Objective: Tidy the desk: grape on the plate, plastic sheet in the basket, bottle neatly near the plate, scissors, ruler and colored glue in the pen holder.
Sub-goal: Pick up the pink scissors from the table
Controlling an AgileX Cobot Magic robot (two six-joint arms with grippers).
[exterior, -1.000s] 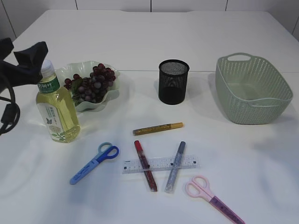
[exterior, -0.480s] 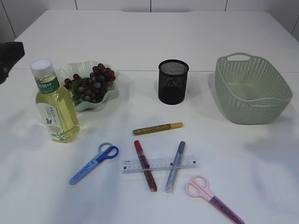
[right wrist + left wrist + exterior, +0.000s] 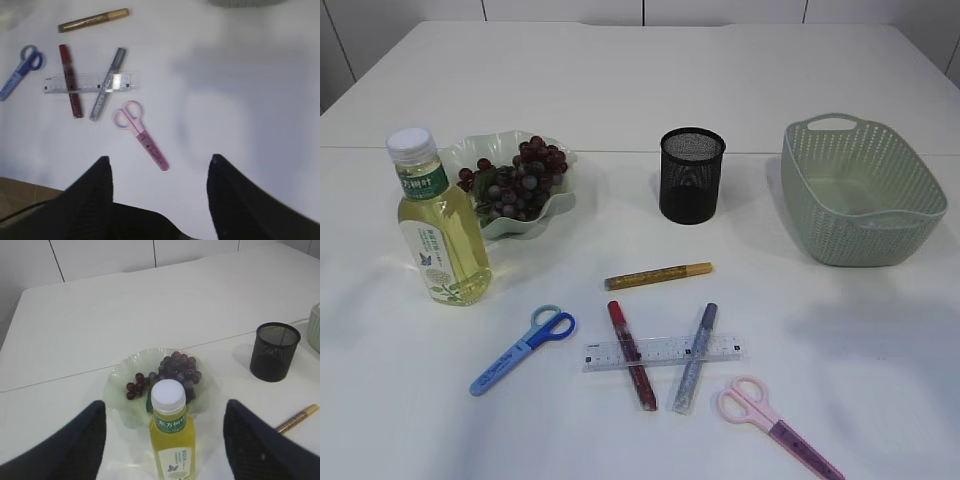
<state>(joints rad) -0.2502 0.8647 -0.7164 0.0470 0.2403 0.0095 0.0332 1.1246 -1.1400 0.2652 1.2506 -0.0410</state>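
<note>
— Two sets of fingers, both spread and both holding nothing. The left fingers (image 3: 162,450) stand wide apart above the tabletop (image 3: 650,80), with the bottle (image 3: 172,440) upright between them but untouched.

— And the right ones?

— The right fingers (image 3: 160,195) are parted too, hanging over bare tabletop, with the pink scissors (image 3: 140,134) at about 12 o'clock from them, well apart.

— Where does everything else lie, going outward?

— Seen from the exterior camera, the bottle (image 3: 438,225) stands just beside the plate (image 3: 555,195), at roughly its 8 o'clock. The grape (image 3: 518,178) bunch already rests on the plate. From the bottle, the blue scissors (image 3: 520,350) lie at 5 o'clock, flat on the tabletop.

— The glue sticks?

— The gold glue (image 3: 658,275) lies alone, at 6 o'clock from the pen holder (image 3: 691,175). The red glue (image 3: 631,354) and the silver glue (image 3: 694,357) both cross the clear ruler (image 3: 663,352), the red one over its left part, the silver one over its right part. The pink scissors (image 3: 775,425) sit at 4 o'clock from the ruler.

— The basket?

— The green basket (image 3: 860,190) stands at 3 o'clock from the pen holder, well apart. I can't make out a plastic sheet in it.
</note>
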